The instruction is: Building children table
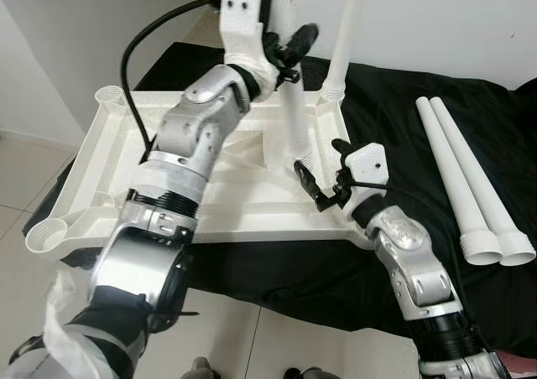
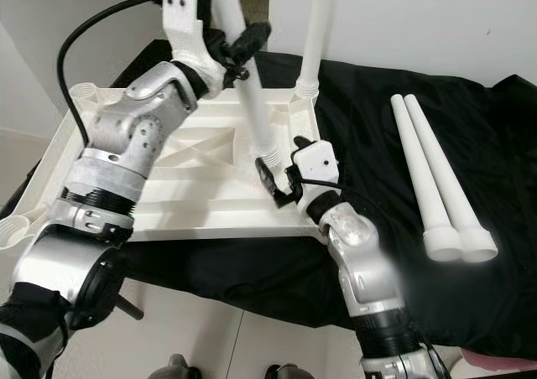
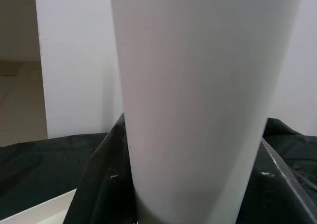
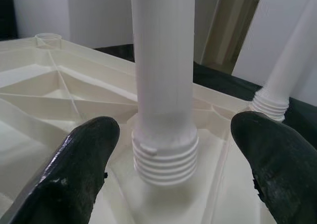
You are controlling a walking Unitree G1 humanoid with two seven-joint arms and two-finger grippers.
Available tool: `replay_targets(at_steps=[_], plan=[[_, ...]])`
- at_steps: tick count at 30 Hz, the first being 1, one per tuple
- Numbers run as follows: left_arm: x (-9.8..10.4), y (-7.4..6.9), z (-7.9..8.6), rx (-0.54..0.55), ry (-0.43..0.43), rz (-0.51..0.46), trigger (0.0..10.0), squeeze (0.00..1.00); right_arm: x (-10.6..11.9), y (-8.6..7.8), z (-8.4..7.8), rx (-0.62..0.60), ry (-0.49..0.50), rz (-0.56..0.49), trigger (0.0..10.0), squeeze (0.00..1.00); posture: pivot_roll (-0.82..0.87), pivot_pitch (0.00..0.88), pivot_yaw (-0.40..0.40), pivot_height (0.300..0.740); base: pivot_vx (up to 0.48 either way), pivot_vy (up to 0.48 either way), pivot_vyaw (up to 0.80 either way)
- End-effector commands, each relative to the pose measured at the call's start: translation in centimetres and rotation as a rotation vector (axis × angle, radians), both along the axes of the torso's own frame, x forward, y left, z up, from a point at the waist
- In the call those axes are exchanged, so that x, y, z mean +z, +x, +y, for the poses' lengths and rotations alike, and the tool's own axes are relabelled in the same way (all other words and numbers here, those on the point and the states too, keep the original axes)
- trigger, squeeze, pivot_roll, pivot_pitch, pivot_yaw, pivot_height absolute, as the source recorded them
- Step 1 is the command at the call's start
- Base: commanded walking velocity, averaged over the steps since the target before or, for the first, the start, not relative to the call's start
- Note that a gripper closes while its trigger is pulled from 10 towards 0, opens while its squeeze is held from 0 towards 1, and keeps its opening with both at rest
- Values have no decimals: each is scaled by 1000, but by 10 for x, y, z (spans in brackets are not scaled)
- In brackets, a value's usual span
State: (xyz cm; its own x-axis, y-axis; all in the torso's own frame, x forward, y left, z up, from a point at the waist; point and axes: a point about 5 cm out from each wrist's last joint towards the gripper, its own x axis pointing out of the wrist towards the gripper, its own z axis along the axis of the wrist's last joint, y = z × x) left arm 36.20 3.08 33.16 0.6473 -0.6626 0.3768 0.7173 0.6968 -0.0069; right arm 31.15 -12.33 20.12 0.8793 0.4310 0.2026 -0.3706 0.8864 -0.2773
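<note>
Left eye view: upturned white tabletop [image 1: 109, 173] on black cloth [image 1: 403, 111]; one leg [image 1: 340, 52] upright in far corner socket. Left gripper [image 1: 289, 52] clamped on second leg [image 1: 295, 119], threaded end in the air over the tabletop. Right gripper [image 1: 323, 171] spread wide beside it, holding nothing. Two spare legs [image 1: 470, 186] on cloth.

A white table leg [image 4: 163, 60] is seen upright, its threaded end [image 4: 166, 157] hanging free above the cream tabletop underside [image 4: 59, 90], between two spread black fingertips [image 4: 81, 172]. A second leg [image 4: 285, 80] stands behind.
</note>
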Motion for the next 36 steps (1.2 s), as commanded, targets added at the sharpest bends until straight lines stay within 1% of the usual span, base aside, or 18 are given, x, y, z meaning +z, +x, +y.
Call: replay_targets(at_steps=[1, 2, 5, 7, 11, 13, 18, 20, 24, 33, 34, 36], plan=[[4, -7, -9, -15, 18, -45, 10000, 0, -3, 5, 2, -17, -14, 26, 10000, 0, -43, 48, -14, 740, 0, 0, 0], [4, -8, -10, -13, 19, -51, 10000, 0, -3, 6, 3, -18, -17, 26, 10000, 0, -43, 48, -14, 740, 0, 0, 0], [3, -14, -19, -30, 13, -55, 10000, 0, -4, 16, 6, -41, -33, 39, 10000, 0, -40, 41, -17, 740, 0, 0, 0], [3, -14, -19, -30, 13, -55, 10000, 0, -4, 16, 6, -41, -33, 39, 10000, 0, -40, 41, -17, 740, 0, 0, 0], [3, -19, -27, -41, 1, -59, 10000, 0, -4, 26, 11, -55, -76, 37, 10000, 0, -33, 34, -22, 740, 0, 0, 0], [3, -20, -29, -43, -2, -61, 10000, 0, -4, 28, 12, -57, -87, 35, 10000, 0, -33, 34, -22, 740, 0, 0, 0], [4, -25, -36, -59, 0, -71, 10000, 0, -1, 33, 16, -55, -106, 23, 10000, 0, -28, 34, -27, 740, 0, 0, 0], [3, -28, -40, -69, 4, -76, 10000, 0, 3, 37, 18, -64, -120, 3, 10000, 0, -27, 36, -29, 740, 0, 0, 0], [4, -30, -43, -74, 3, -79, 10000, 0, 5, 40, 18, -74, -116, -11, 10000, 0, -26, 37, -30, 740, 0, 0, 0], [4, -30, -44, -74, 6, -80, 10000, 0, 6, 41, 17, -83, -111, -20, 10000, 0, -27, 37, -29, 740, 0, 0, 0], [4, -30, -44, -74, 6, -80, 10000, 0, 5, 42, 16, -85, -110, -19, 7725, 0, -28, 36, -28, 740, 0, 0, 0], [4, -30, -44, -73, 6, -80, 10000, 0, 4, 42, 16, -84, -105, -14, 7725, 0, -27, 37, -27, 740, 0, 0, 0]])
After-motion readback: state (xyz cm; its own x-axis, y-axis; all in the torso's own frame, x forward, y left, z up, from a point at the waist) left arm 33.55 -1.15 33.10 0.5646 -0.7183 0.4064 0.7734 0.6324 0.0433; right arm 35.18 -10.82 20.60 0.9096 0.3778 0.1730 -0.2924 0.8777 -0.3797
